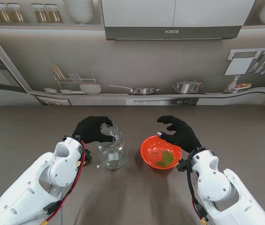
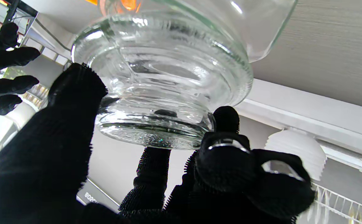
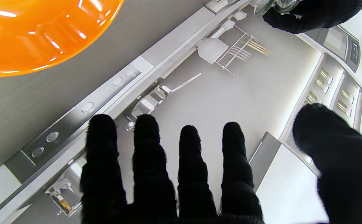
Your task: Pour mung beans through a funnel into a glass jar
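A clear ribbed glass jar (image 1: 112, 155) stands upright on the table's left of centre. The left hand holds a clear glass lid tilted at its mouth. Just to its right rests a round orange plastic bowl (image 1: 152, 146), holding green mung beans (image 1: 165, 159).

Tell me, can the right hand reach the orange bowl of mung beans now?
Probably yes. The right hand hovers open at the far rim of the orange bowl, fingers spread, holding nothing. Nothing lies between them; the glass jar stands off to the left.
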### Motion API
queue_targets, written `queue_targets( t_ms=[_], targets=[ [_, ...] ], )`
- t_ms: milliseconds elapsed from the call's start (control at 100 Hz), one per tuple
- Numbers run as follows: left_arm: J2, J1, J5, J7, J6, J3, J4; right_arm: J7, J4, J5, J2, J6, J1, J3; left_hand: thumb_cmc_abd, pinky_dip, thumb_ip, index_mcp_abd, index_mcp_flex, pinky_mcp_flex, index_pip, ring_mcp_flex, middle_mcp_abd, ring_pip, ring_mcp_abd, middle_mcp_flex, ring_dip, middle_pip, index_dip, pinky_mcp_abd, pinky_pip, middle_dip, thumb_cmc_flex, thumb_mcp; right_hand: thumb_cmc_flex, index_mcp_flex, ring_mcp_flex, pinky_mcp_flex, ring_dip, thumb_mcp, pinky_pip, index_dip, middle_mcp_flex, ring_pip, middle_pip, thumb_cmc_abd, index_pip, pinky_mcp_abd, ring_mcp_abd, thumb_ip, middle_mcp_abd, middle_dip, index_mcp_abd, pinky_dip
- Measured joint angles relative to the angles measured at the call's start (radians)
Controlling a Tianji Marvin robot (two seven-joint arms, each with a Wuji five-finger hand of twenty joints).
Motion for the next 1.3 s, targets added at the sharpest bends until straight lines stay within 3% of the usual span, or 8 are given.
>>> queue_targets(
  t_ms=[590, 990, 1300],
  targets=[
    [-0.023, 0.035, -0.092, 0.043, 0.041, -0.058, -0.03, 0.002, 0.001, 0.006, 0.0, -0.001, 0.0, 0.0, -0.011, 0.02, 0.0, 0.0, 0.009, 0.0, 0.0, 0.002, -0.002, 0.0, 0.0, 0.003, 0.0, 0.0, -0.006, -0.001, 0.0, -0.001, 0.001, 0.0, 0.0, 0.0, 0.0, 0.0, 0.0, 0.0, 0.0, 0.0, 0.0, 0.0, 0.0, 0.0, 0.0, -0.001, 0.0, 0.0, 0.0, -0.004, 0.001, 0.0],
    [-0.023, 0.104, -0.077, 0.025, 0.061, -0.19, -0.115, 0.006, 0.001, 0.007, 0.0, -0.002, 0.0, -0.004, -0.011, 0.031, 0.0, 0.0, 0.009, 0.0, 0.0, 0.002, -0.003, 0.0, 0.0, 0.003, 0.0, 0.0, -0.006, -0.001, 0.0, -0.001, 0.001, 0.0, 0.0, 0.0, 0.0, 0.0, 0.0, 0.0, 0.0, 0.0, 0.0, 0.0, 0.0, 0.0, 0.0, -0.001, 0.0, 0.0, 0.0, -0.004, 0.001, 0.0],
    [-0.016, 0.208, 0.0, -0.006, 0.073, -0.344, -0.198, 0.007, 0.001, 0.007, 0.0, -0.003, 0.0, -0.007, -0.011, 0.032, 0.0, 0.0, 0.01, 0.0, 0.0, 0.002, -0.003, 0.0, 0.0, 0.003, 0.0, 0.0, -0.006, -0.001, -0.001, -0.001, 0.001, 0.0, 0.0, 0.0, 0.0, 0.0, 0.0, 0.0, 0.0, 0.0, 0.0, 0.0, 0.0, 0.0, 0.0, -0.001, 0.0, 0.0, 0.001, -0.004, 0.001, 0.0]
  ],
)
